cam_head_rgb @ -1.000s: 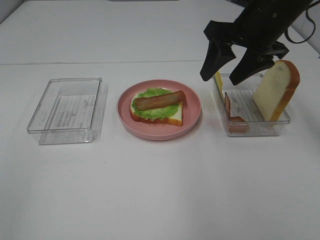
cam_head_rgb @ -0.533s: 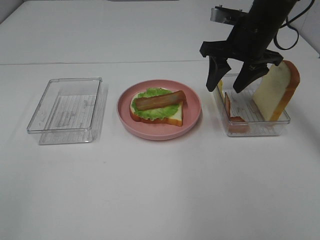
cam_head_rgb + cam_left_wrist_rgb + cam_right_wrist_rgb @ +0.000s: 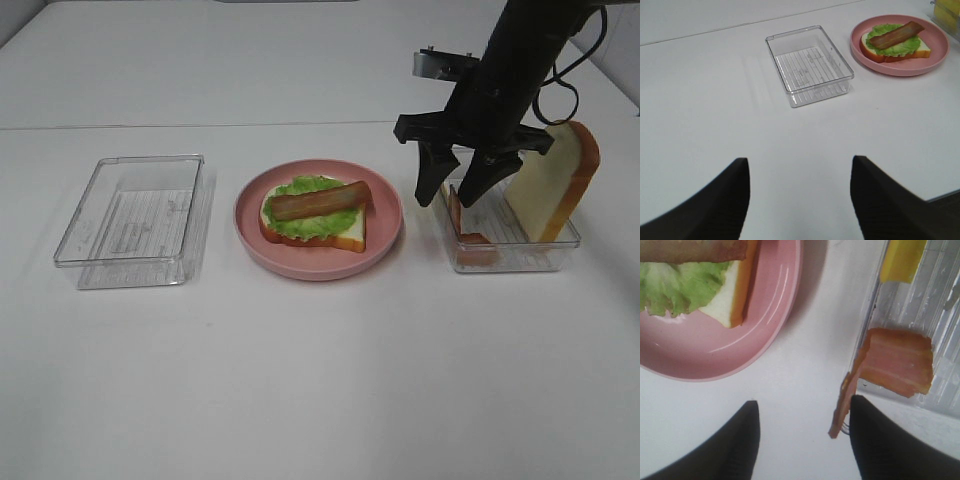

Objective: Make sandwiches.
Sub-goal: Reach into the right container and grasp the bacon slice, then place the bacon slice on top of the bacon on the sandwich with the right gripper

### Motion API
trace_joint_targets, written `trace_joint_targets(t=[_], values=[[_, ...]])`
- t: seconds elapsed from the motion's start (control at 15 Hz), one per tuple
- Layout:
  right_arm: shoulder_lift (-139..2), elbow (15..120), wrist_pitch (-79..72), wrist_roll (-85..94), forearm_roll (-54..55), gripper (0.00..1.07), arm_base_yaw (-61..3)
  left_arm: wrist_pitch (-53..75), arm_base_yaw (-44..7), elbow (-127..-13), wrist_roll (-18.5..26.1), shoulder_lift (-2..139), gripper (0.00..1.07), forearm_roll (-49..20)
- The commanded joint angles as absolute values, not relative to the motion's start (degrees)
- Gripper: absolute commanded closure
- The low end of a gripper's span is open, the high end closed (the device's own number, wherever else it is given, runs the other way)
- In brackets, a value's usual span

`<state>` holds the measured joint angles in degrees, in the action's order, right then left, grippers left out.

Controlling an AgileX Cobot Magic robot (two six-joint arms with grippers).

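The part-built sandwich lies on the pink plate (image 3: 385, 235): a white bread slice (image 3: 345, 232), a lettuce leaf (image 3: 300, 222) and a brown bacon strip (image 3: 318, 198) on top. My right gripper (image 3: 447, 197) is open and empty, low over the near-left wall of the right clear tray (image 3: 520, 262); one finger is outside the wall, the other inside. Under it a second bacon strip (image 3: 897, 362) leans against that wall. A yellow cheese slice (image 3: 902, 257) stands farther back in the tray. The second bread slice (image 3: 555, 180) leans upright at the tray's right side. My left gripper (image 3: 797, 195) is open and empty.
An empty clear tray (image 3: 130, 215) stands left of the plate; it also shows in the left wrist view (image 3: 810, 62). The plate rim (image 3: 775, 310) lies close to the right tray's wall (image 3: 870, 305). A seam in the white table runs behind the trays.
My right gripper has come down from above the right tray and shifted slightly right; its open fingers now straddle the tray's left wall. Nothing else moved.
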<state>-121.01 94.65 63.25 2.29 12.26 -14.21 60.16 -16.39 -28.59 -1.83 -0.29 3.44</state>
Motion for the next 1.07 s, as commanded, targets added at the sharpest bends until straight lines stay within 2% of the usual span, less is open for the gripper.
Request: trace_joint_targets(t=[0.07,0.47,0.93,1.07], values=[[-121.35,94.94,63.03,2.06,10.94,0.58,-14.27,59.87,-16.56,-28.53,-2.12,-1.6,0.49,3.5],[-122.73,94.94,63.6,1.43,10.37,0.59,-14.27,59.87,-16.56,-28.53,-2.06,-1.6,0.49,3.5],[-122.9,94.94,63.2,0.46,10.08,1.07,-14.27,59.87,-16.56,-28.53,-2.06,-1.6,0.49,3.5],[-122.9,94.94,63.66,0.92,10.08,1.07,-14.27,59.87,-16.56,-28.53,-2.06,-1.6,0.49,3.5]])
